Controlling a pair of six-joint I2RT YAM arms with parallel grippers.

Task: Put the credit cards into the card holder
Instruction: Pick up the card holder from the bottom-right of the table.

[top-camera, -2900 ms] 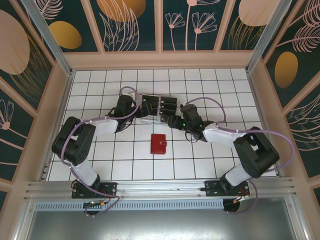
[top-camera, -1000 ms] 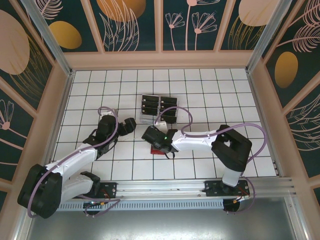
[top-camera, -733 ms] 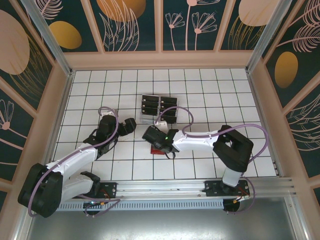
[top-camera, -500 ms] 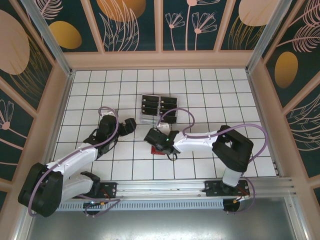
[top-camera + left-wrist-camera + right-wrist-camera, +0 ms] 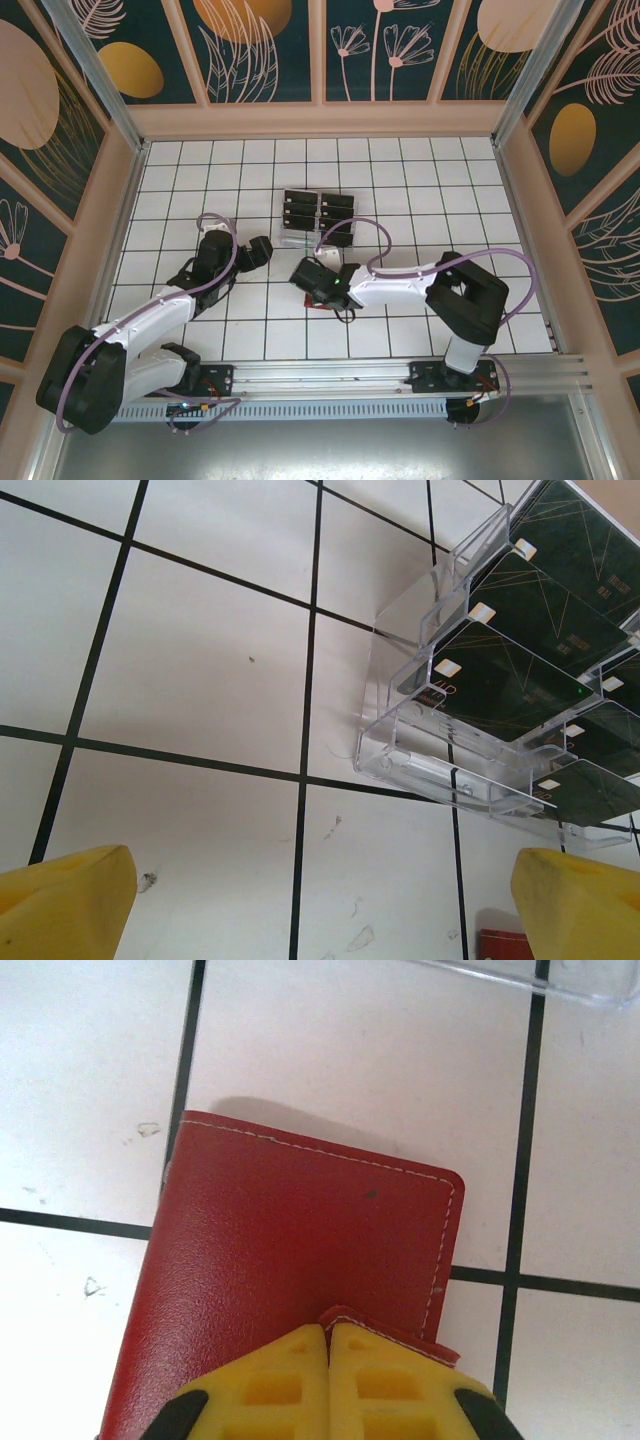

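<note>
1. The red card holder [image 5: 300, 1250] is laid flat and closed on the tiled counter [image 5: 90, 1080], near a clear slotted rack [image 5: 420, 765].
2. The right pincer [image 5: 327, 1335] is pressed together at the snap tab [image 5: 395, 1332] on the holder's edge, presumably so that the flap can be pulled open. Whether the tab is actually caught cannot be told.
3. The left pincer [image 5: 322, 885] is held spread wide above the counter and aimed at the rack, probably in readiness for a card.
4. The credit cards [image 5: 500, 680] are seated slanted in the rack's slots, so their upper edges are exposed for gripping. None has yet been moved to the holder.
</note>
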